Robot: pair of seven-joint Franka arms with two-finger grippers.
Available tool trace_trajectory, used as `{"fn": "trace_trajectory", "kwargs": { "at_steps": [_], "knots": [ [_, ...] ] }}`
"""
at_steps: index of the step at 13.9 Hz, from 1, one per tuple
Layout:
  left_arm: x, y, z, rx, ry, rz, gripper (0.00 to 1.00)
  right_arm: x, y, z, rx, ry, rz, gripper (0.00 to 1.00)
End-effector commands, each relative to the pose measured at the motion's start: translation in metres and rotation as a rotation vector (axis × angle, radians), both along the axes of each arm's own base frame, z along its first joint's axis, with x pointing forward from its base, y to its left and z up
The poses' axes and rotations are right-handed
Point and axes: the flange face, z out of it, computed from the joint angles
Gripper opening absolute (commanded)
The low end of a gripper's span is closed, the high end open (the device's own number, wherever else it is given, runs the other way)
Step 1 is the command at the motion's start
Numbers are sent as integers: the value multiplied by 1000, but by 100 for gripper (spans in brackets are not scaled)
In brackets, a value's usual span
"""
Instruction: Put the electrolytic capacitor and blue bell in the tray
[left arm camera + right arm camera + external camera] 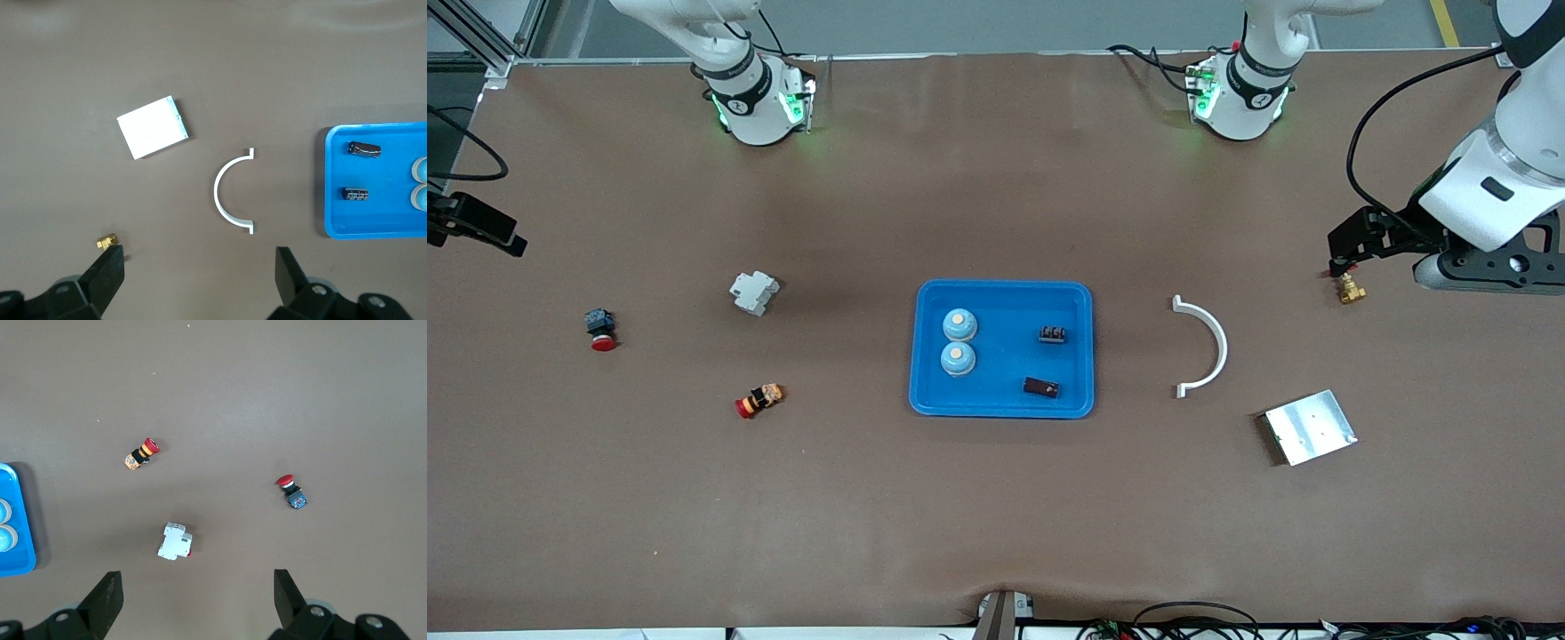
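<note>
Tray [1001,404] at table centre, holding all four task items: two blue bells [959,342] side by side along rim toward right arm's end, two electrolytic capacitors [1047,362] along rim toward left arm's end. Left gripper [197,277] released, fingers spread, over table edge at left arm's end beside brass fitting [1351,289]. Right gripper [193,597] released, fingers spread, over right arm's end near white breaker [175,542].

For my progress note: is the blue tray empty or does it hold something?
Not empty. The blue tray holds two blue bells side by side and two dark capacitors lying on its floor.
</note>
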Motion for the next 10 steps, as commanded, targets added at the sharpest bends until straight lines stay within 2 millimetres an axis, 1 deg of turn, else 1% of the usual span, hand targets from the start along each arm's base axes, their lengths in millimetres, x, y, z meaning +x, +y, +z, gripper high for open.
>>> {"fn": "trace_trajectory", "kwargs": {
  "at_steps": [1,6,10],
  "knots": [
    [-7,4,5,4,0,-3,100,-6,-3,7,-14,-11,12,100],
    [-9,5,8,4,-4,-4,100,-6,-3,5,-13,3,11,100],
    [-12,4,13,9,-13,-13,100,-7,-7,13,-18,-12,2,100]
  ]
}}
